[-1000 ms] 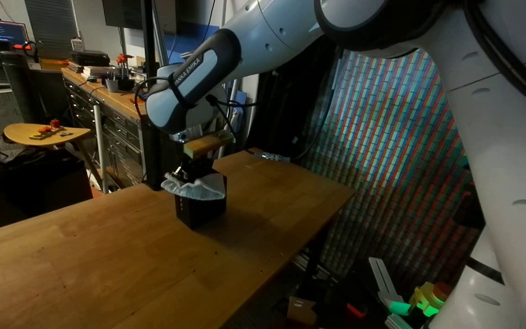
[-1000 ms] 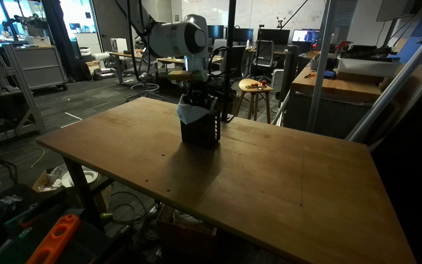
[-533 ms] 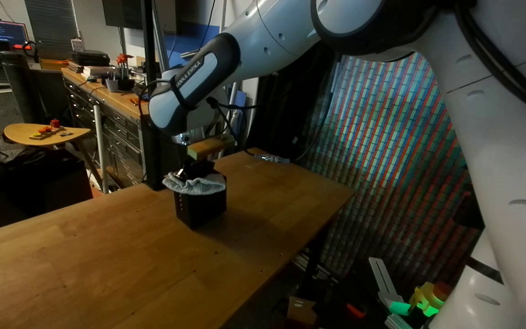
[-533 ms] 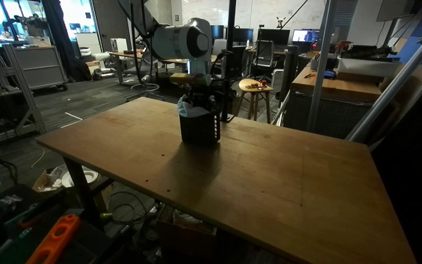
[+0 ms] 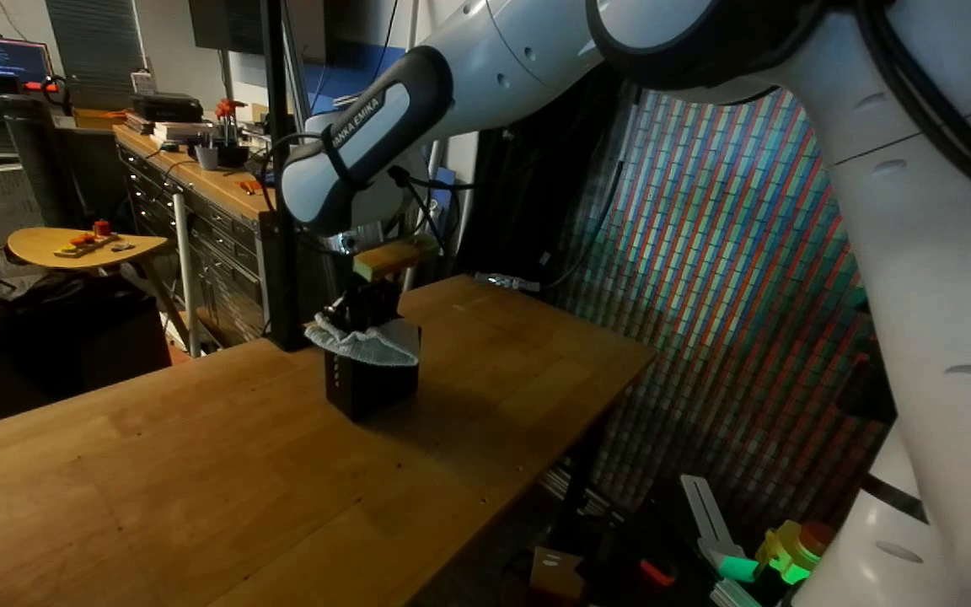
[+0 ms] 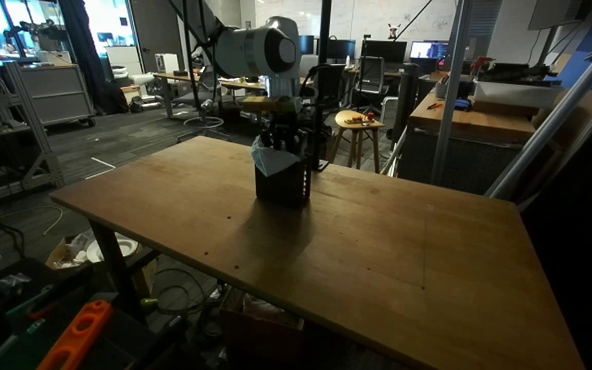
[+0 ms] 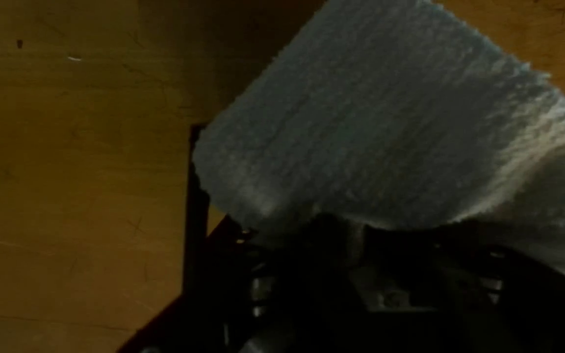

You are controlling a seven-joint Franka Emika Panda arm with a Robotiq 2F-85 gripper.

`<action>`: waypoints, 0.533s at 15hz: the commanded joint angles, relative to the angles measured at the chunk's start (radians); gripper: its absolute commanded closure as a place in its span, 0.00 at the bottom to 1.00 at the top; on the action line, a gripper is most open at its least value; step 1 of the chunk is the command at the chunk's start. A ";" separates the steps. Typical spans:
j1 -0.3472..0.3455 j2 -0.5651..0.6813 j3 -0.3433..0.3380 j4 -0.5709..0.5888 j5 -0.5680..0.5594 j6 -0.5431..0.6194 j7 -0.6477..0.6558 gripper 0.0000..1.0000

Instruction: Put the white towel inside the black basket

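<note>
White towel (image 5: 363, 346) drapes across the black basket (image 5: 372, 392), left of centre in an exterior view!
A corner hangs outside, lower than half a second ago; the gripper (image 6: 282, 142) sits higher, and whether it pinches cloth I can't tell. Only the wrist view gives the towel's broad face, upper right.

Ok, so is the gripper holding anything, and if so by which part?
It can't be told: the gripper is by the white towel over the black basket, too dark to show any grip.
</note>
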 commanded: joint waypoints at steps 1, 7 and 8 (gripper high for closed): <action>0.019 -0.097 -0.014 -0.031 -0.036 -0.002 0.003 0.30; 0.033 -0.194 -0.011 -0.054 -0.078 0.014 0.019 0.00; 0.037 -0.210 -0.008 -0.068 -0.082 0.019 0.022 0.00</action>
